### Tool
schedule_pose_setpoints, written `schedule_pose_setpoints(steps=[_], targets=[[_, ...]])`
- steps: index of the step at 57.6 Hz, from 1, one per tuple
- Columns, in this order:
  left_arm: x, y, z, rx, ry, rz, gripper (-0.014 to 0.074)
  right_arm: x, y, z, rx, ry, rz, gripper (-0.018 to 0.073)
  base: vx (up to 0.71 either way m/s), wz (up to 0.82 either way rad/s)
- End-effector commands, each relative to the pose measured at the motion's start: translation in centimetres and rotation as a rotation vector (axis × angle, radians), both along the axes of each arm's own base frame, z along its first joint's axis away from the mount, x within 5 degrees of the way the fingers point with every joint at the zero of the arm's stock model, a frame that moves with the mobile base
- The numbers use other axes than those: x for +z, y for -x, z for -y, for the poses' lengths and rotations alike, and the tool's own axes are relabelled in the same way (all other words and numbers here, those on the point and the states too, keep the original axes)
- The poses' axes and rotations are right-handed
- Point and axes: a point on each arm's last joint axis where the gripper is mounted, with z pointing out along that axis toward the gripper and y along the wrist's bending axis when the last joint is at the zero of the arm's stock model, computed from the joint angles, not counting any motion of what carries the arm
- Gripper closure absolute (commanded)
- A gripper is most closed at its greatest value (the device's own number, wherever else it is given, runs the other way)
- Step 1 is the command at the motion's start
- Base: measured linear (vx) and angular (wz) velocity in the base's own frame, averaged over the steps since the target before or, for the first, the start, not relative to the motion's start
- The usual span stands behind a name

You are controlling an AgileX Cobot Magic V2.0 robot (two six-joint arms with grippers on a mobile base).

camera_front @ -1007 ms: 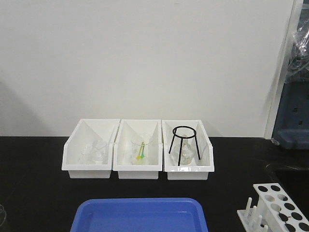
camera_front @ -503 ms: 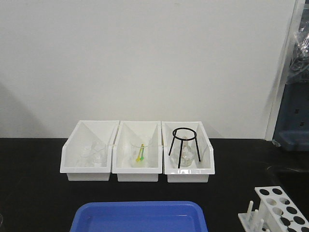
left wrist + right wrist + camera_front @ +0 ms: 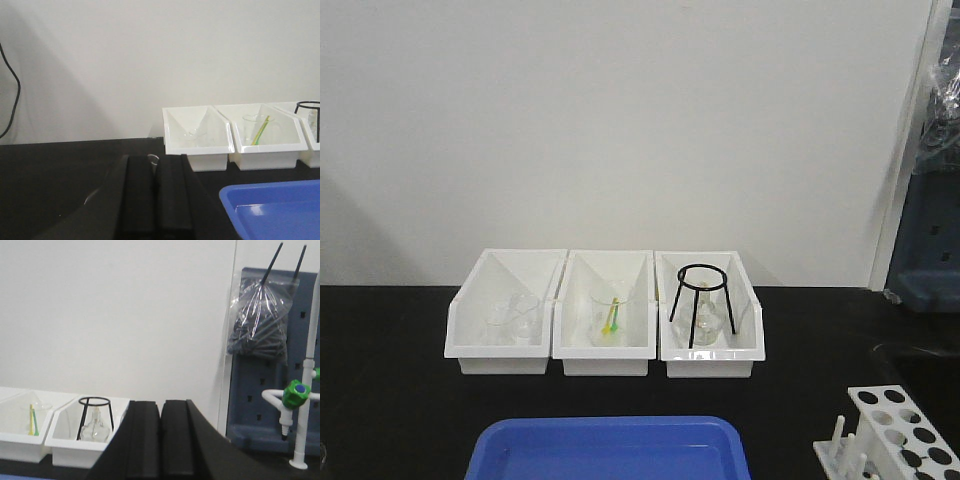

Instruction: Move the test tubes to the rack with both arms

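The white rack (image 3: 905,432) with round holes and short pegs stands at the front right of the black bench, cut off by the frame edge. Neither gripper shows in the front view. In the left wrist view my left gripper (image 3: 154,166) has its black fingers nearly together. A small clear glass rim (image 3: 153,158) peeks out just past their tips. I cannot tell what it belongs to or whether it is held. No test tubes show as such. My right gripper (image 3: 161,407) is shut with nothing between its fingers.
Three white bins (image 3: 505,352) line the back wall. They hold beakers, a beaker with a yellow-green stick (image 3: 611,318), and a flask under a black tripod ring (image 3: 701,300). A blue tray (image 3: 610,452) lies at the front. A tap with a green knob (image 3: 298,391) stands right.
The front view has shifted slightly, so the rack and tray sit a little lower in the frame. Nothing on the bench has visibly moved.
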Motion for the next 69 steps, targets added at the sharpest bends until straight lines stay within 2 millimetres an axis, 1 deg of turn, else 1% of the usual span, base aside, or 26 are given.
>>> schedule_pose_setpoints(steps=[1, 6, 10, 16, 22, 28, 34, 40, 45, 57, 64, 69], targets=[[2.5, 0.5, -0.1, 0.001, 0.039, 0.184, 0.06, 0.8, 0.5, -0.1, 0.006, 0.01, 0.139, 0.0568, 0.0, 0.0], [3.6, 0.8, -0.1, -0.002, 0.052, 0.244, 0.0596, 1.6, 0.7, -0.1, 0.009, 0.01, 0.181, 0.0568, 0.0, 0.0], [4.8, 1.2, -0.1, 0.002, 0.036, 0.265, 0.0589, 2.7, 0.9, -0.1, 0.005, 0.01, 0.188, 0.0566, 0.0, 0.0], [7.2, 1.9, -0.1, 0.005, 0.014, 0.268, 0.0569, 5.0, 1.5, 0.0, -0.007, 0.009, 0.168, 0.0564, 0.0, 0.0], [9.3, 2.3, -0.1, 0.01, -0.017, 0.256, 0.0545, 6.9, 2.0, 0.2, -0.022, 0.007, 0.108, 0.0561, 0.0, 0.0], [10.5, 1.8, -0.1, 0.022, -0.08, 0.208, 0.0498, 7.7, 1.8, 0.3, -0.04, 0.019, -0.005, 0.0557, 0.0, 0.0], [10.5, 0.4, 0.0, 0.027, -0.133, 0.121, 0.0428, 7.3, 1.0, 0.4, -0.056, 0.046, -0.101, 0.0538, 0.0, 0.0], [10.0, -1.0, 0.0, 0.025, -0.157, 0.05, 0.0345, 7.0, 0.1, 0.4, -0.056, 0.052, -0.153, 0.05, 0.0, 0.0], [9.6, -2.1, 0.1, 0.02, -0.162, -0.012, 0.0276, 6.8, -0.7, 0.4, -0.055, 0.055, -0.194, 0.0442, 0.0, 0.0], [8.6, -4.3, 0.2, 0.011, -0.167, -0.126, 0.0138, 6.7, -2.2, 0.3, -0.046, 0.058, -0.233, 0.0261, 0.0, 0.0], [8.0, -5.2, 0.2, 0.006, -0.163, -0.184, 0.0115, 6.7, -2.7, 0.2, -0.041, 0.057, -0.231, 0.0196, 0.0, 0.0], [7.2, -6.1, 0.2, 0.001, -0.195, -0.25, 0.0116, 6.9, -2.9, 0.2, -0.037, 0.057, -0.216, 0.0188, 0.0, 0.0]])
